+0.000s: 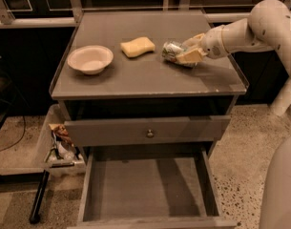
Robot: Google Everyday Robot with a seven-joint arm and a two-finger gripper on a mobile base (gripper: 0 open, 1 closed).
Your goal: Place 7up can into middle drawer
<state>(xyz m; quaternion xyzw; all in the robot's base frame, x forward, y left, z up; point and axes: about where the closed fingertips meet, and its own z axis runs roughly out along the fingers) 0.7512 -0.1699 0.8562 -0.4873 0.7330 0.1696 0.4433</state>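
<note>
On the tabletop (150,82), the gripper (184,50) sits at the can (170,49), which lies on its side. Cannot tell whether it has closed on it. The sponge (138,46) is just past the can, the bowl (90,58) further on. The drawer (145,185) is open well below the gripper, no can in it. Judged: approach done; lift, carry and release remain.

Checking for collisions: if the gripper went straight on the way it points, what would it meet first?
The 7up can, lying right at the gripper on the cabinet top. Past it, roughly in line, sits the yellow sponge, though depth is unclear.
</note>
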